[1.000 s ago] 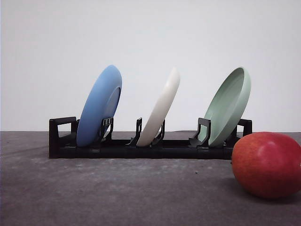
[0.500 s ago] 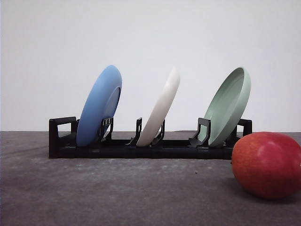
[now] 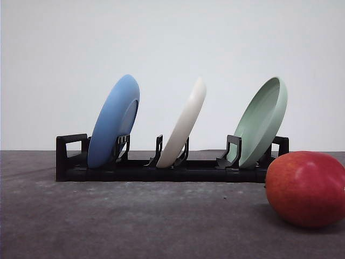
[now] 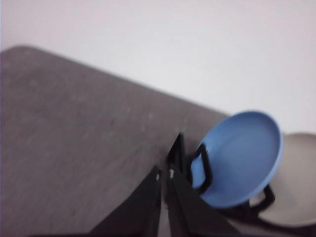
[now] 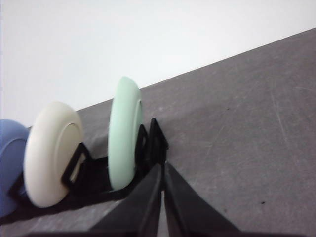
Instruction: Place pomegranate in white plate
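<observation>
Red and smooth, the pomegranate (image 3: 306,189) lies on the grey tabletop (image 3: 135,221) at the right edge of the front view, nearer the camera than the rack (image 3: 161,167) and just in front of its right end. Its skin is glossy with a faint paler flush on top.

The black rack runs across the tabletop and holds three plates on edge, all tilted the same way. A blue plate (image 3: 114,121) stands in the left slot, the white plate (image 3: 186,123) in the middle slot, and a pale green plate (image 3: 264,121) in the right slot, the one closest to the fruit. All three are matte, round and shallow. Black upright prongs grip the base of each. The plates stand well apart from one another. Behind them is a plain white wall.

In the left wrist view the left tool (image 4: 163,180) hangs over bare tabletop beside the blue plate (image 4: 242,158), its two dark fingers pressed together at the tips with nothing between them. In the right wrist view the right tool (image 5: 163,170) points toward the rack's end by the green plate (image 5: 123,133), with the white plate (image 5: 52,153) next along; its fingers likewise meet at the tips and hold nothing.
</observation>
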{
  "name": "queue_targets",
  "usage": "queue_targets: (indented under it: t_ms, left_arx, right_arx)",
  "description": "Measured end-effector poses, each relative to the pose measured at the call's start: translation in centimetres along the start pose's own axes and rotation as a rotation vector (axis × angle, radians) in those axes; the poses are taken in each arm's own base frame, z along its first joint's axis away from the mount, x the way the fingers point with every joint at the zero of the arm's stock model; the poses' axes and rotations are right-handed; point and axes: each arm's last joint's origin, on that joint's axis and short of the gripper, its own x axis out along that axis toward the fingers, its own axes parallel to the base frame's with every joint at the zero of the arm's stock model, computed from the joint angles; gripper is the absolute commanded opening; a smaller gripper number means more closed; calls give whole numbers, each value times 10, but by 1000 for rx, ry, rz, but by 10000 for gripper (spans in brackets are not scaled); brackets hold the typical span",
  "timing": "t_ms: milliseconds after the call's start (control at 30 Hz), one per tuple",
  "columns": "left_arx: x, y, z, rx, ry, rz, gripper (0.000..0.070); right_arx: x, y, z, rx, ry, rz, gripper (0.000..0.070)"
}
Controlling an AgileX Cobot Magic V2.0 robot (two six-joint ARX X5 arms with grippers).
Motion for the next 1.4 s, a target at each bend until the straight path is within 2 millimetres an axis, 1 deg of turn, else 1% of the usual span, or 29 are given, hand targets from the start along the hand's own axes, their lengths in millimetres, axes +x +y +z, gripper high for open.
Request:
queue_targets:
  t_ms: [100, 200, 367, 533, 700, 933, 1067, 1200, 1233, 1267, 1300, 1367, 1400]
  left_arx:
    - [-1, -5, 13, 39, 94, 26, 3]
    - [2, -9, 21, 85, 204, 25, 3]
    - [15, -13, 28, 135, 373, -12, 3]
    - [30, -18, 30, 168, 469, -72, 3]
    - [45, -30, 27, 217, 500, -165, 3]
    - [62, -52, 24, 300, 487, -322, 3]
    - [67, -59, 20, 377, 490, -378, 3]
    - [69, -62, 17, 439, 503, -407, 4]
    - [69, -62, 17, 446, 503, -410, 15]
    - [69, -62, 17, 451, 502, -413, 55]
    - [69, -63, 17, 453, 501, -414, 126]
    - [69, -63, 17, 456, 501, -415, 305]
    - [68, -63, 17, 456, 502, -417, 378]
  right_arx:
    - [-4, 6, 10, -18, 55, 10, 3]
    - [-3, 9, 15, -54, 123, 16, 3]
    - [10, 10, 15, -117, 250, 35, 3]
    - [24, 9, 13, -160, 336, 57, 3]
    - [32, 9, 11, -185, 388, 66, 3]
    - [33, 20, 10, -265, 377, 187, 3]
    - [33, 23, 9, -301, 385, 226, 4]
    - [33, 23, 9, -312, 386, 233, 6]
    - [32, 23, 9, -312, 386, 233, 16]
    - [32, 23, 9, -313, 386, 233, 50]
    - [32, 23, 9, -313, 386, 233, 109]
    - [32, 23, 9, -313, 386, 233, 264]
    - [32, 23, 9, -313, 386, 233, 319]
